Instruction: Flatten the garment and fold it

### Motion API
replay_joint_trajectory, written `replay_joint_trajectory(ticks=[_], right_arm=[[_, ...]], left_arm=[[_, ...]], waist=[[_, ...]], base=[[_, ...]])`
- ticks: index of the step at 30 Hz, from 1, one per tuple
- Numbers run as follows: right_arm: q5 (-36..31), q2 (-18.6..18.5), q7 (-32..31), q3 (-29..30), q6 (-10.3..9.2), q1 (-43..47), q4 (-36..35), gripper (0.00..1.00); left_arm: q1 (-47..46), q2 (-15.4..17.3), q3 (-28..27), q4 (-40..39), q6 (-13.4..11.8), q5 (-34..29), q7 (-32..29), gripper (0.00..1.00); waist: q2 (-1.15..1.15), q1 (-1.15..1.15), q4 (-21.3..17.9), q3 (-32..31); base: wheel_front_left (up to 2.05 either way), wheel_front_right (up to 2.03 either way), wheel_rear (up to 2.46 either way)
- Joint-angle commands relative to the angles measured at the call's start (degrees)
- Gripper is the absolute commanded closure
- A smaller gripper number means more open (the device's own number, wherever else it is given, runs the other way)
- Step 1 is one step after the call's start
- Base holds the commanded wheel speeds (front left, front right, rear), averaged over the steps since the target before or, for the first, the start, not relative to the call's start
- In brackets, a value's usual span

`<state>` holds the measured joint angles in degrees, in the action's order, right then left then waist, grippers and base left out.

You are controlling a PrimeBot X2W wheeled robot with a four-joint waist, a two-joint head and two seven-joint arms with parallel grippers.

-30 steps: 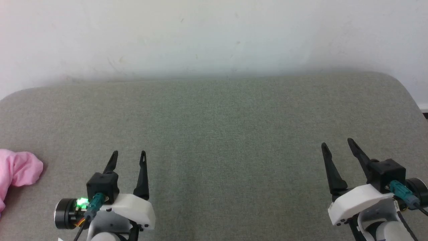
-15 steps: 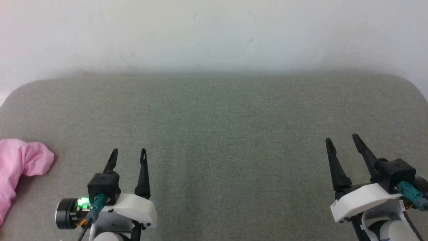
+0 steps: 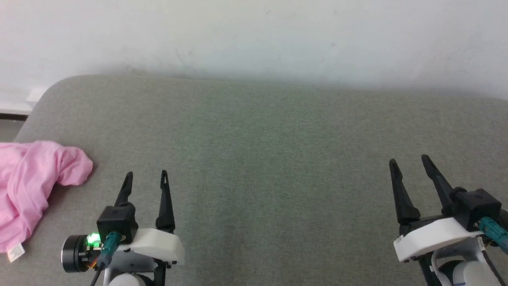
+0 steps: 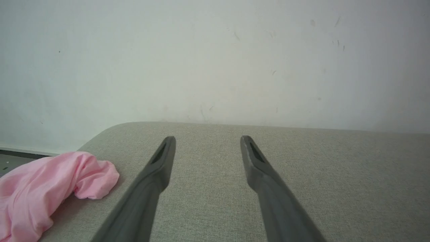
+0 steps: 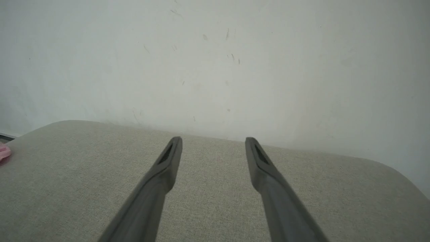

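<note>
Item: garment (image 3: 35,186), pink, in a crumpled heap, white care label (image 3: 16,252) at its near hem; location: on the grey surface (image 3: 278,159), well left of the left pincer (image 3: 146,173), untouched.
Left pincer: released, empty; right pincer (image 3: 409,159): far to its right, released, empty.
Progress: none evident; flattening and folding both outstanding.
Change from earlier frame: head camera has turned left; more of the heap and its label now show; garment itself appears unmoved.

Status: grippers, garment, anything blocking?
Left gripper open, empty. Right gripper open, empty. Garment crumpled at grey cushion left end, untouched. Nothing in the way.
</note>
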<state>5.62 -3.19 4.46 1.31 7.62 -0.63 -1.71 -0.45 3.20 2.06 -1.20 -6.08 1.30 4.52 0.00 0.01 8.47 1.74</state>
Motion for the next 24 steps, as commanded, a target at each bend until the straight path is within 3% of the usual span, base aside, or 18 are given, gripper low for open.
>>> replay_joint_trajectory(ticks=[1,13,24], right_arm=[[0.4,0.1,0.6,0.0,-0.04,0.7,-0.5,0.0],[1.4,0.1,2.0,0.3,-0.06,1.0,-1.4,0.0],[2.2,0.2,3.3,0.3,-0.07,0.7,-2.3,0.0]], left_arm=[[-1.3,-0.1,0.1,-0.5,-0.5,0.4,0.5,0.0],[-1.4,-0.1,-1.0,-1.9,-2.9,1.6,1.9,0.0],[-3.0,-0.2,-4.0,-1.4,-2.7,2.5,3.3,0.0]], waist=[[0.0,0.0,1.5,0.5],[0.0,0.0,7.2,1.7],[0.0,0.0,10.3,3.5]], base=[[0.0,0.0,0.0],[0.0,0.0,0.0],[0.0,0.0,0.0]])
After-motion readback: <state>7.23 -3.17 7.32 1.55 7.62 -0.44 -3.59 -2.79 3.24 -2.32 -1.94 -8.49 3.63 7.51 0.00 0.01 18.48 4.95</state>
